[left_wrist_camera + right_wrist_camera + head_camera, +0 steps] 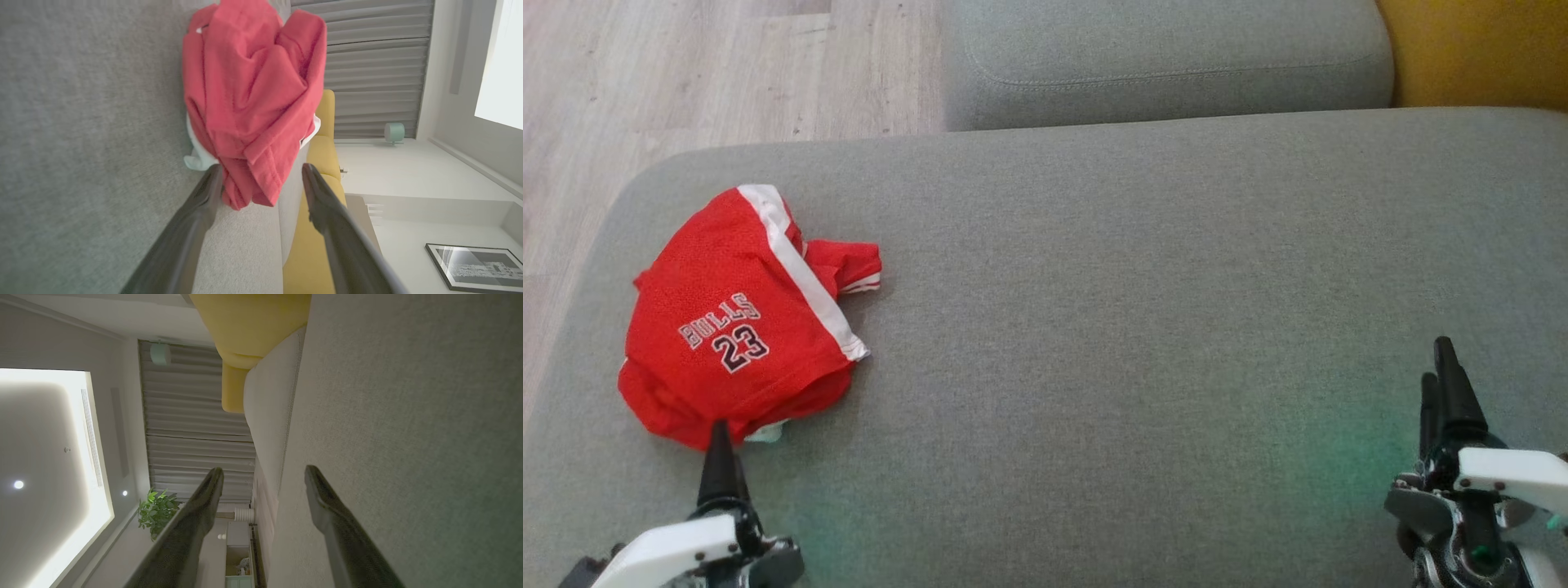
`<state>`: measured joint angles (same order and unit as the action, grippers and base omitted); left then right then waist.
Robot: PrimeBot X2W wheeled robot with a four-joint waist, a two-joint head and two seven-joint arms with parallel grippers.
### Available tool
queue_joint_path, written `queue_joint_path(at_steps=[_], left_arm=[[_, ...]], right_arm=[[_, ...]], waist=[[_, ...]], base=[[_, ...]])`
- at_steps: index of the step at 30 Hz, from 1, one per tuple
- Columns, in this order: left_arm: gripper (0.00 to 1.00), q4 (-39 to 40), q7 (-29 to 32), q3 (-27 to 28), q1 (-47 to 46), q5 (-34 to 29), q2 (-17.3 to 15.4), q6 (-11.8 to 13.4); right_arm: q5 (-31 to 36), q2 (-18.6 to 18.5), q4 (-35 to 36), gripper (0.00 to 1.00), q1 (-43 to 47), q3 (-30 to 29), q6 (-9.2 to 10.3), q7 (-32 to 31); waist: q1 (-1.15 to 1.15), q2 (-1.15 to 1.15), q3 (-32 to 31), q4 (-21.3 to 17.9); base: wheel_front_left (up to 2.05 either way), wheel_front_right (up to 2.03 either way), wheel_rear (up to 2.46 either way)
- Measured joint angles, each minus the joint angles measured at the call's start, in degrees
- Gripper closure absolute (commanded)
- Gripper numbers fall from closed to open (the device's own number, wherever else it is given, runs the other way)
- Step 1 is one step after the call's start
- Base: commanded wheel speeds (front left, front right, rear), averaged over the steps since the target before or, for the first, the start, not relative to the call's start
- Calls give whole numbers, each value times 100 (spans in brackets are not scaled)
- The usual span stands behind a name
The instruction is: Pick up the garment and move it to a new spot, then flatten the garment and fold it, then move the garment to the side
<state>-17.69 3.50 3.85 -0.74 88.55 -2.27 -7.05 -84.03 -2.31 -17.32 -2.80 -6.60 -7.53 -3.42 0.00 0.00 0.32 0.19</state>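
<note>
Head view: the garment (pixel 739 318), a red jersey with white trim and "BULLS 23" printed on it, lies crumpled on the left part of the grey seat cushion (pixel 1143 286), close to the cushion's left edge and the wooden floor (pixel 686 73). The left gripper (pixel 720 445) rises from the lower left, its dark tip at the jersey's near edge. From this angle the fingers line up one behind the other, so the gap between them cannot be judged here. The right gripper (pixel 1436 363) stands at the lower right over bare cushion, well apart from the jersey.

Left wrist view: the left gripper (pixel 261 171) has its jaws spread wide. The bunched garment (pixel 249 90) sits just ahead of the fingers (pixel 204 204), with its nearest fold reaching down between the two tips. The fold may brush the left-hand finger, though that contact is not clear. Nothing is clamped.

Right wrist view: the right gripper (pixel 264 473) is likewise spread wide and holds nothing, with the grey seat cushion (pixel 408 416) alongside one finger.
</note>
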Motion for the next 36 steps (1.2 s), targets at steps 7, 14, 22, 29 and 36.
queue_joint_path(at_steps=[7,14,22,29,36], left_arm=[[0,218,-116,166,-3,-405,1,8],[0,561,-216,164,-14,-921,4,170],[0,962,-367,-18,-21,-1659,2,312],[0,1101,-459,-267,-23,-2316,2,349],[0,1131,-568,-586,-25,-3082,1,293]], right_arm=[[750,0,170,0,1,55,0,116],[1486,0,387,0,-1,101,0,210],[2291,-1,602,0,-7,162,0,353],[2894,-1,732,0,-11,247,0,453],[3598,-2,855,0,-11,363,0,555]], waist=[[0,0,21,3],[0,0,42,-7],[0,0,76,-27],[0,0,95,-46],[0,0,111,-64]], base=[[0,0,0],[0,0,0],[0,0,0],[0,0,0],[0,0,0]])
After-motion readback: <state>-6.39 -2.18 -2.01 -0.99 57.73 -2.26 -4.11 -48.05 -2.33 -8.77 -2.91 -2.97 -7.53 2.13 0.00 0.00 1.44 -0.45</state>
